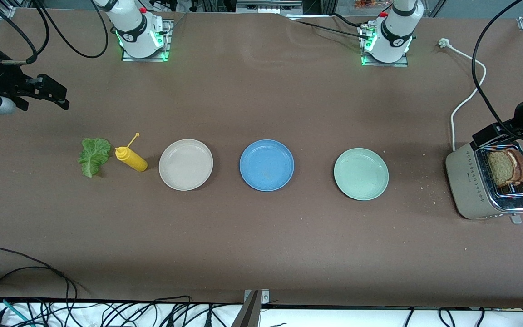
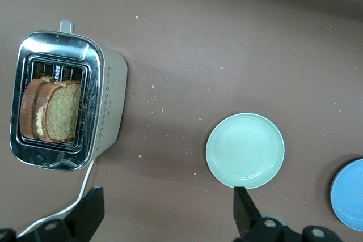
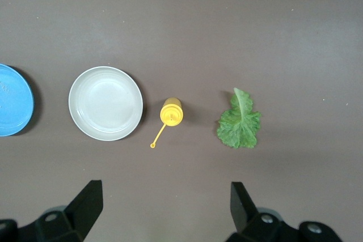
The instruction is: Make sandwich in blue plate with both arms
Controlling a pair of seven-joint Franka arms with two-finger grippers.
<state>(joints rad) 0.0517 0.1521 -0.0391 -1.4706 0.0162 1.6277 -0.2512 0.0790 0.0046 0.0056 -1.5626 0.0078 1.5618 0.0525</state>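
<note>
Left gripper — black, two-finger, fingers spread wide and holding nothing; it hangs in the air at the left arm's end of the table, beside the toaster. Its two fingertips show dark against bare tabletop in the left wrist view.

Right gripper — black, two-finger, likewise spread wide and holding nothing; it hangs over the right arm's end of the table, with the lettuce and the bottle below it.

Silver two-slot toaster: stands at the left arm's end of the table, white cord trailing toward the arm bases. Two square slices of brown wholegrain bread stand upright in its slots.

Pale green round plate: between the toaster and the blue plate, nothing on it.

Round medium-blue plate with raised rim: middle of the row, nothing on it but a few specks.

Beige-white round plate: next in the row toward the right arm's end, nothing on it.

Yellow squeeze bottle with thin nozzle: just beside the beige-white plate.

Ruffled green lettuce leaf: flat on the brown table, close by the bottle, last in the row.
</note>
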